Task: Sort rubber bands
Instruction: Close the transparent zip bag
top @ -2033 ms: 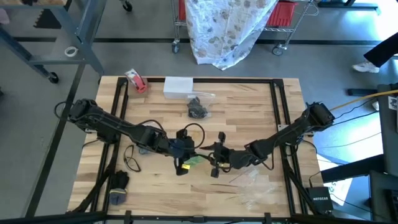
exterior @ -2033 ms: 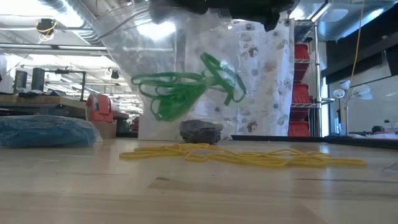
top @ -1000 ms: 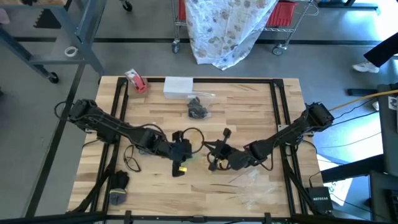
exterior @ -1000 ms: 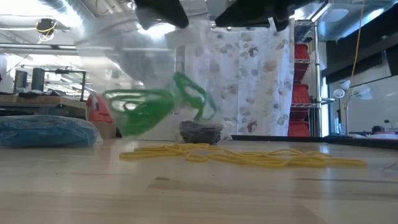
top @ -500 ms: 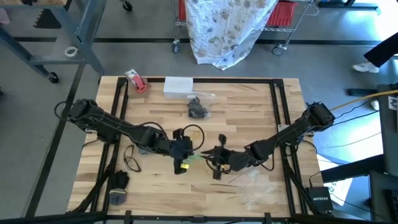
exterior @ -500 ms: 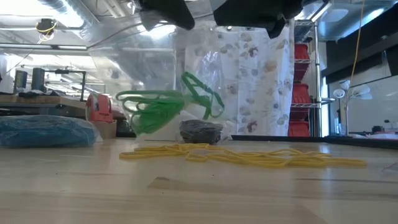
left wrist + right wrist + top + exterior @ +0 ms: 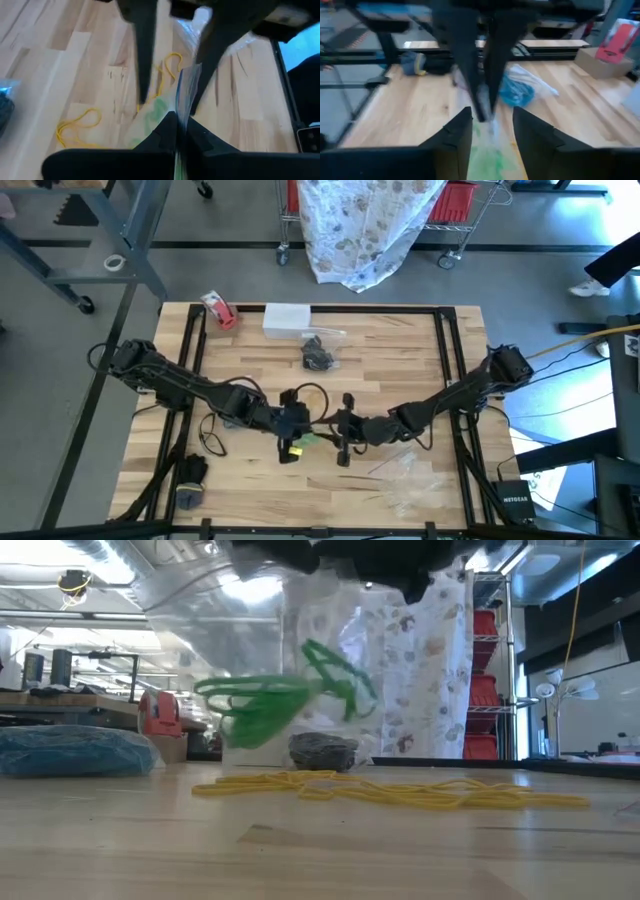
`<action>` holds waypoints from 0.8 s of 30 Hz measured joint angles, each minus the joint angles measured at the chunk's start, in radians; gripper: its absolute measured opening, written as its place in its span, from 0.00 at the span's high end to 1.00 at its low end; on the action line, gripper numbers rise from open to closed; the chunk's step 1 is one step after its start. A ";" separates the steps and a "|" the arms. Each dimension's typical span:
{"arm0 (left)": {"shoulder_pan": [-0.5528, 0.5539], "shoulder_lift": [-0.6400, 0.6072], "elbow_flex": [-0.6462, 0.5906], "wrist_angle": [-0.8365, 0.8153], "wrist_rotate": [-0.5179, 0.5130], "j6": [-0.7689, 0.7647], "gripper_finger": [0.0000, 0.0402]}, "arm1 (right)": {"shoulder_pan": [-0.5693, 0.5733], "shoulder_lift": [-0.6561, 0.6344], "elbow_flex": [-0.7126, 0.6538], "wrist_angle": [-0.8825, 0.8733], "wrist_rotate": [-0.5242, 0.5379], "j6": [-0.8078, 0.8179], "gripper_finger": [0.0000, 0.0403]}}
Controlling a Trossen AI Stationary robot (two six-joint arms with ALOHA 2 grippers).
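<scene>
A clear plastic bag (image 7: 215,635) holding green rubber bands (image 7: 270,705) hangs above the table's middle. My left gripper (image 7: 297,423) is shut on its upper edge. My right gripper (image 7: 340,428) faces it from the right and is open. Its fingers (image 7: 457,137) stand on either side of the bag's rim. Loose yellow rubber bands (image 7: 400,790) lie on the wood under the bag, and show again in the left wrist view (image 7: 80,125). My left gripper pinches the bag's top rim (image 7: 179,107) between its two fingers, coming slanting down from the table's left. The bag hangs below the fingers, clear of the table, with the green bands bunched in its lower part. Whether my right gripper touches the bag, I cannot tell.
A bag of black bands (image 7: 318,355) lies toward the far edge, with a white box (image 7: 287,318) and a red-and-white tape roll (image 7: 218,310) behind it. A bag of blue bands (image 7: 70,752) lies at the near left. Empty clear bags (image 7: 410,485) lie near right.
My right gripper has moved only slightly. The hanging bag has swung sideways under my left gripper, and the green bands have shifted with it. The yellow bands on the table have kept still.
</scene>
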 joint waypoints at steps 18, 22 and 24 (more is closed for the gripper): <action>0.012 0.000 0.001 -0.004 -0.001 -0.004 0.91 | -0.001 0.026 -0.002 0.010 0.040 -0.049 1.00; 0.011 0.000 0.001 -0.072 0.023 0.007 0.84 | -0.004 0.026 -0.001 0.017 0.049 -0.048 1.00; 0.011 0.001 0.000 -0.094 0.025 0.007 0.82 | -0.004 0.025 0.000 0.018 0.049 -0.047 1.00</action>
